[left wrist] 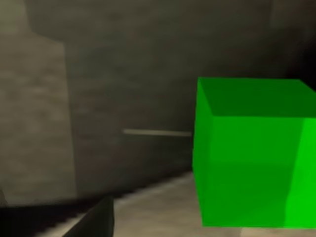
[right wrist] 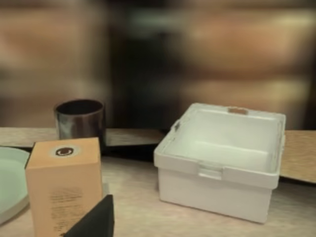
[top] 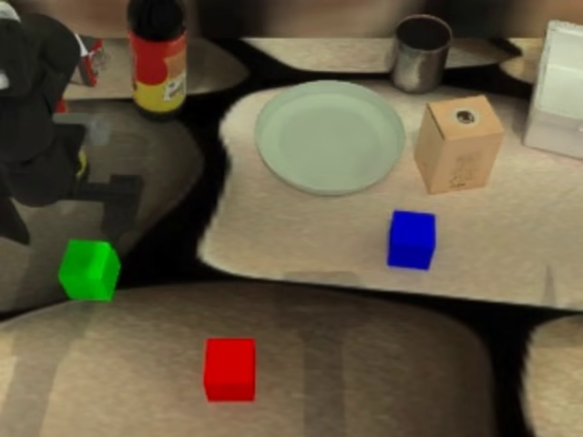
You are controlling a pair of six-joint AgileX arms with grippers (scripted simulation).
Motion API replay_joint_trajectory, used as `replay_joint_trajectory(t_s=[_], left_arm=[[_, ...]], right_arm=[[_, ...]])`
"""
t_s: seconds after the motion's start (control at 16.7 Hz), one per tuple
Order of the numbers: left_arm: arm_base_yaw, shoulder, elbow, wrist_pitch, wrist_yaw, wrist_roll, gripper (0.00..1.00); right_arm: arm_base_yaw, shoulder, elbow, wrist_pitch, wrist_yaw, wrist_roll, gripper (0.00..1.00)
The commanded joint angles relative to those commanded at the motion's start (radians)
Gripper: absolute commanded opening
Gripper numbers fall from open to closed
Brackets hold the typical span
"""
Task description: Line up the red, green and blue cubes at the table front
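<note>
Risk lay in the left gripper (top: 86, 228), its opening unclear, nudging the green cube (top: 89, 269) aside.

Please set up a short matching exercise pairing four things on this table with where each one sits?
Things:
1. red cube
2. green cube
3. blue cube
4. tan cardboard box

Places:
A. right of the pale green plate
B. table's left edge, below the left arm
C. front stretch of the table
D. pale patch, below the cardboard box

Pairs: 1-C, 2-B, 3-D, 4-A
</note>
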Motion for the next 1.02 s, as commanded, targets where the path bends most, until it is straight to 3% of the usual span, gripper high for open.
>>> replay_joint_trajectory(t_s=[0.42,0.72,1.02], left_arm=[[-0.001,0.099,-0.141,0.245,0.001,0.001,1.0],[-0.001,0.106,-0.149,0.257,0.001,0.001,1.0],[-0.001,0.106,-0.149,0.257,0.001,0.001,0.62]], right_arm=[[0.0,0.0,0.0,0.0,0.0,0.0,1.0],[0.0,0.0,0.0,0.0,0.0,0.0,1.0],[0.0,0.0,0.0,0.0,0.0,0.0,1.0]])
